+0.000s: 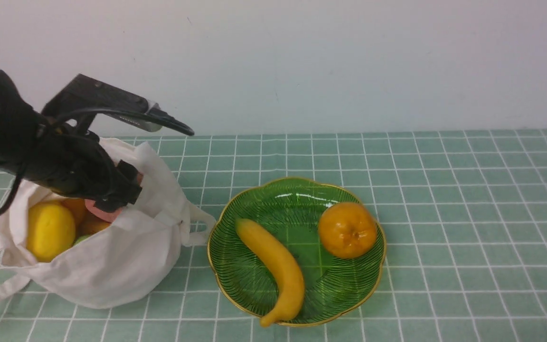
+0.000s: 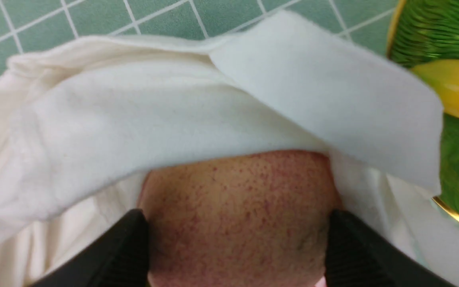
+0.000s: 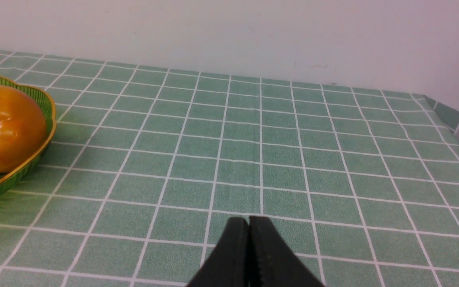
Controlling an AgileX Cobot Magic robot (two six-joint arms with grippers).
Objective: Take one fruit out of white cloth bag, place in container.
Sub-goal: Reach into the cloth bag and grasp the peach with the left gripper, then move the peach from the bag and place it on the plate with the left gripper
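Observation:
The white cloth bag (image 1: 126, 256) slumps open at the front left. My left gripper (image 1: 117, 197) reaches into its mouth. In the left wrist view the speckled pink peach (image 2: 237, 215) fills the space between both black fingers (image 2: 126, 247), which press on its sides, so the gripper is shut on it; a fold of the bag (image 2: 173, 115) drapes over the peach's far side. From the front only a pink sliver of the peach (image 1: 101, 212) shows under the gripper. The green glass plate (image 1: 273, 199) lies right of the bag. My right gripper (image 3: 248, 223) is shut and empty over bare cloth.
On the plate lie a banana (image 1: 276, 266) and a mandarin (image 1: 347, 230). Inside the bag are a yellow fruit (image 1: 50, 230) and orange ones (image 1: 90, 223). The bag's strap (image 1: 196, 223) touches the plate's rim. A wall stands behind the green checked tablecloth (image 1: 468, 237).

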